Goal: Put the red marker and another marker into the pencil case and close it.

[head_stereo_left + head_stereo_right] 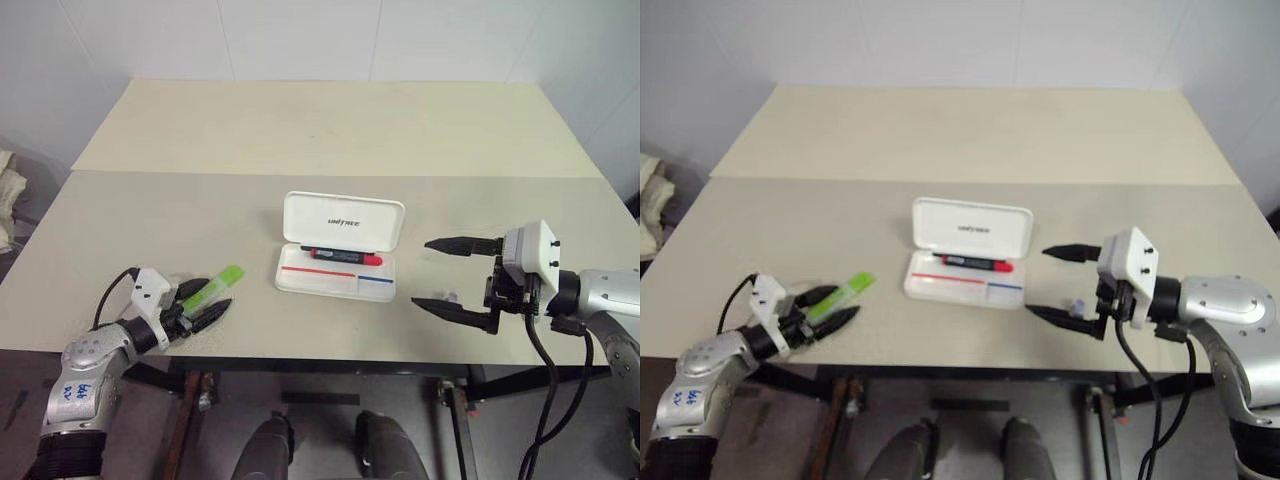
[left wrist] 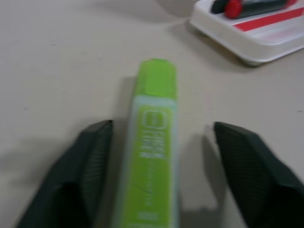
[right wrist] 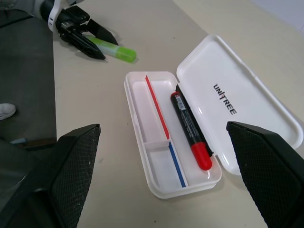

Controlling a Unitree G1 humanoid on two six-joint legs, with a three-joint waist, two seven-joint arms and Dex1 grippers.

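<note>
White pencil case is sitting open mid-table, lid propped back, red marker already lying in the tray's rear compartment along the hinge side. So the first marker is done; the step in hand looks like the pickup of the second one. Left gripper is straddling the light green marker near the table's front-left edge, well apart from the case; in the left wrist view the fingers are flanking the barrel with gaps on both sides, partly open, not gripping it yet. Green marker is lying flat on the table, bright cap end pointing toward the case. Right gripper is hovering just right of the case, fingers spread wide, holding nothing. Next move probably calls for pinching the flat barrel squarely, lifting, carrying it right to the free front compartment, then flipping the lid shut.
</note>
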